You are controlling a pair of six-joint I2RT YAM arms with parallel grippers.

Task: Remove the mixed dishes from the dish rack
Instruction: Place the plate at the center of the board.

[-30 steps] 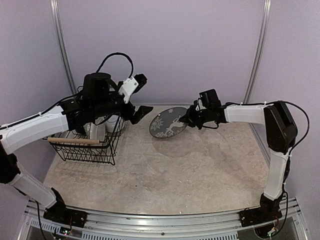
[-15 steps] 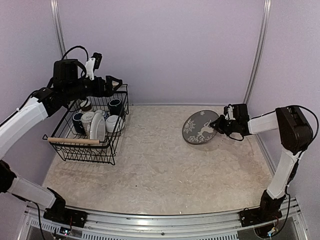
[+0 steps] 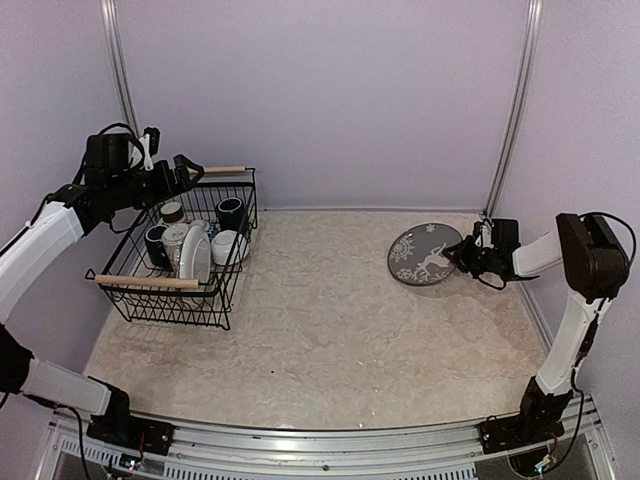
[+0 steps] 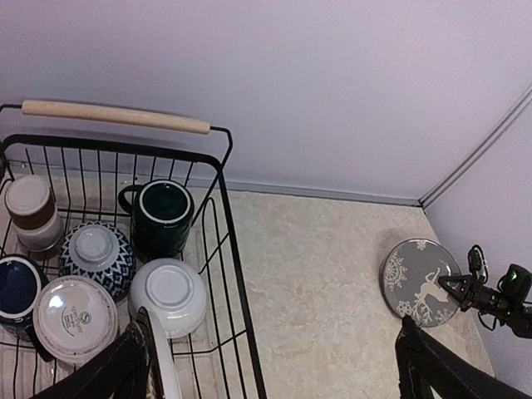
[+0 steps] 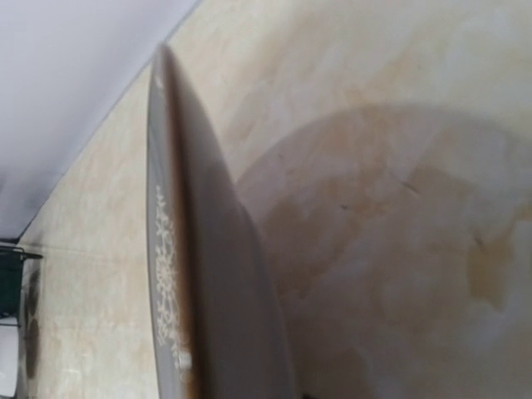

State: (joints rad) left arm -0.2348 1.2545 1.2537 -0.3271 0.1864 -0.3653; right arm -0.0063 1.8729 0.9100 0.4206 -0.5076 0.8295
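Right tool (image 3: 468, 256) clamps the grey reindeer plate (image 3: 424, 254), tilted, near the bench's (image 3: 330, 330) right edge; the contact itself is hard to make out. Left tool (image 3: 184, 170) gapes over the dish rack (image 3: 170, 305), far-left corner.

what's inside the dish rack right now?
Dish rack holds: brown-white cup, dark mug, blue patterned bowl, dark blue mug, two overturned white pieces, one upright white plate. Whatever sits under the overturned ones is covered.

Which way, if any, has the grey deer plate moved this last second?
Yes: held in the right gripper, the plate has gone rightward in the top view, away from the dish rack.
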